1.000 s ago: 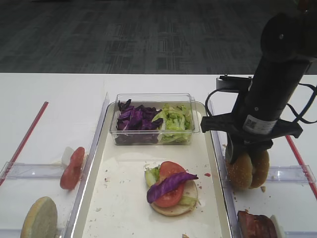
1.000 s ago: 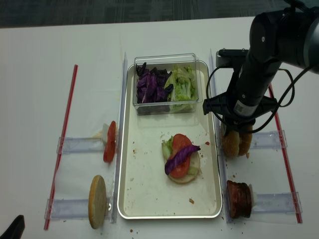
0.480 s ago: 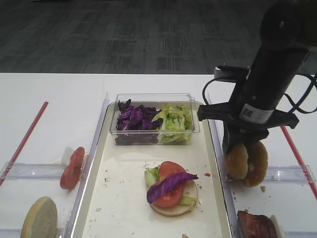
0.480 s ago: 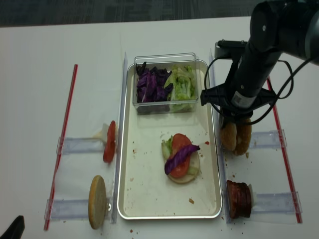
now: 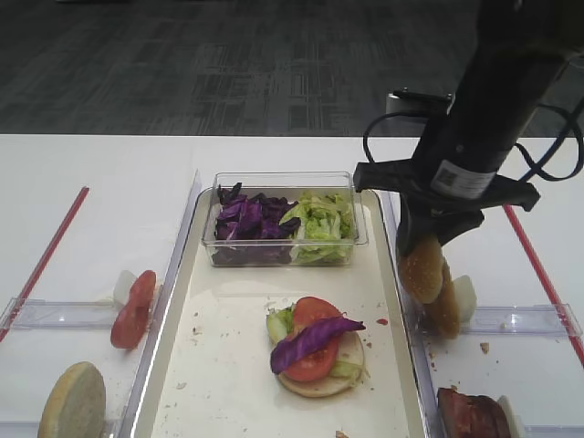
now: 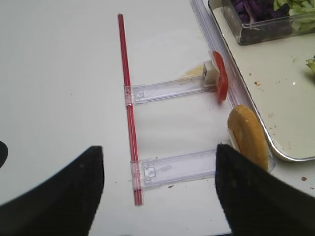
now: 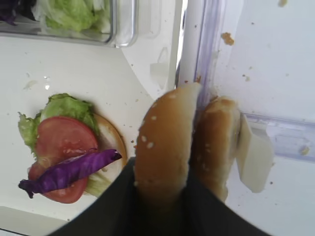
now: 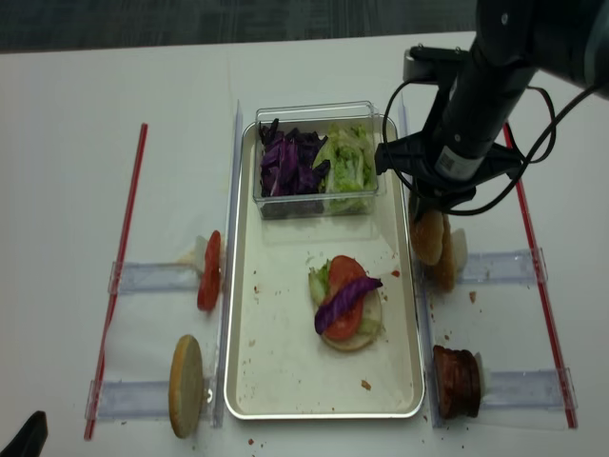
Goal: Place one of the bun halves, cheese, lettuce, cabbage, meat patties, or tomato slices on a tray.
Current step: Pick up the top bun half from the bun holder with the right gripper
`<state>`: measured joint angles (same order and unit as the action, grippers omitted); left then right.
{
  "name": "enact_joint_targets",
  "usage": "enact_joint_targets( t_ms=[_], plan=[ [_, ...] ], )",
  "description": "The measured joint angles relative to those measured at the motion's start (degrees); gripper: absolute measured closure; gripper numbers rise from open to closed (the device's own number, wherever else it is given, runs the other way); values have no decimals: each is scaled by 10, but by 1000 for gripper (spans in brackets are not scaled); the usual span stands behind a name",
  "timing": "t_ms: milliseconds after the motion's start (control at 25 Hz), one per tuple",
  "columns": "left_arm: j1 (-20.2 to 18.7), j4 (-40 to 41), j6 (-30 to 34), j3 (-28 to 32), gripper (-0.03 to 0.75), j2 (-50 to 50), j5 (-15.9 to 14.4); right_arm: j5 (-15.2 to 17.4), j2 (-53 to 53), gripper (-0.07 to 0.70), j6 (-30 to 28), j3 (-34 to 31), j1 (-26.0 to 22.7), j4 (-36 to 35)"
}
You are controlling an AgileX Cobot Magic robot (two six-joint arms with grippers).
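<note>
Lower centre of the high view, the open burger [image 5: 318, 351] lies on the tray [image 5: 219, 383], bare cream floor to its left and below. At the tray's right rim [image 5: 394, 274], the right gripper [image 5: 425, 260] pinches a seeded bun top [image 5: 422, 270] on edge, lifted over that rim; a second bun [image 5: 447, 306] stands just behind it. A patty [image 5: 470, 412] sits lower right. Farther up, a tub [image 5: 285, 219] holds cabbage [image 5: 248, 219] and lettuce [image 5: 321, 219]. Tomato slice [image 5: 133, 308] and pale disc [image 5: 71, 400] stand left, off the tray. The left gripper [image 6: 160, 189] stands spread over white table [image 5: 100, 173].

Tub [image 5: 285, 219] on tray [image 5: 228, 374], far end
</note>
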<state>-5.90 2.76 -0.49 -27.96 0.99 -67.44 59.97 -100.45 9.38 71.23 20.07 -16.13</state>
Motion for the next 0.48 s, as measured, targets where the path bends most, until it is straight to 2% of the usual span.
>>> enact_joint_targets(
  t_ms=[200, 480],
  plan=[
    [0, 0, 0, 0, 239, 0, 0, 7, 0, 427, -2, 14, 0, -16],
    [0, 0, 0, 0, 239, 0, 0, 6, 0, 427, -37, 16, 0, -70]
  ],
)
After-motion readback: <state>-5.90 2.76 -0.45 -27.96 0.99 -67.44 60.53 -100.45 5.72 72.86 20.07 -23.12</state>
